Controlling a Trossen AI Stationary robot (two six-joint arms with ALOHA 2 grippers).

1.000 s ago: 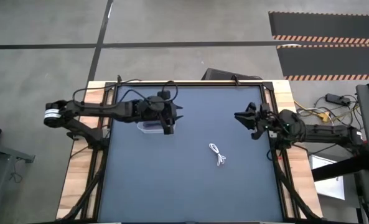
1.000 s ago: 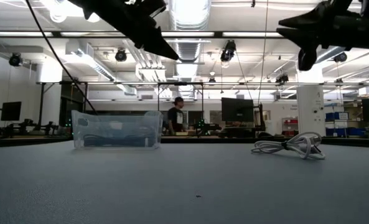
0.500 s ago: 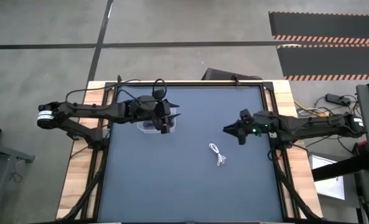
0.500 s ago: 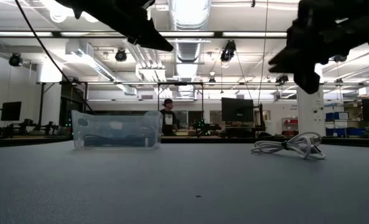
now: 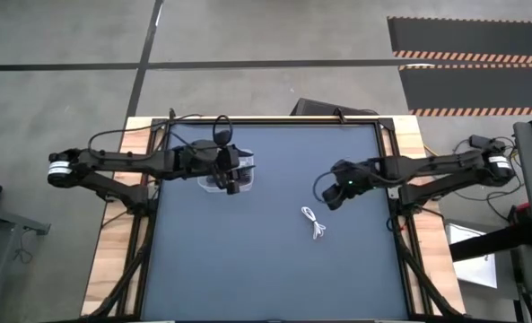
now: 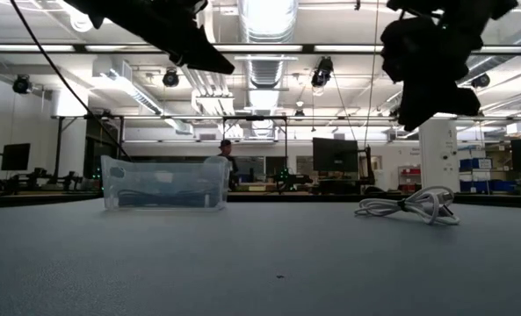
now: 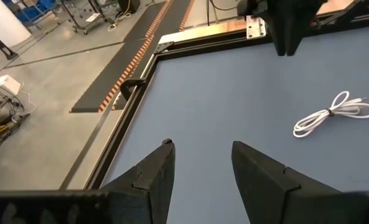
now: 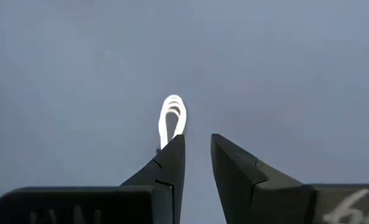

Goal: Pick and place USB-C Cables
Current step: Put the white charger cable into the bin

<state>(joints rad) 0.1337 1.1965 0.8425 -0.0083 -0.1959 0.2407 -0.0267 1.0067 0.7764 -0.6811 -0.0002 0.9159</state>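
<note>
One white USB-C cable (image 5: 315,222), a small tied bundle, lies flat on the blue-grey mat right of centre; it also shows in the low view (image 6: 409,204) and the left wrist view (image 7: 330,114). My right gripper (image 5: 331,197) hangs above the mat just beyond the cable's far end, pointing down, fingers open by a narrow gap (image 8: 196,140), with the cable's loop (image 8: 172,117) ahead of them. My left gripper (image 5: 228,179) is open (image 7: 200,149) and hovers over the clear box (image 6: 163,183). Something bluish shows dimly through the box wall; the other cables cannot be made out.
The clear box (image 5: 246,178) stands on the mat toward the far left, partly under my left arm. The table's wooden rim (image 5: 117,233) frames the mat. Bare mat (image 5: 248,269) spreads across the near half. A person stands far off in the room (image 6: 226,156).
My right gripper has swung from the table's right edge toward the middle and near side, tipped to point down, and come lower over the white cable's far end. My left gripper has drawn back a little toward the table's left, staying above the clear box. The cable has not moved.
</note>
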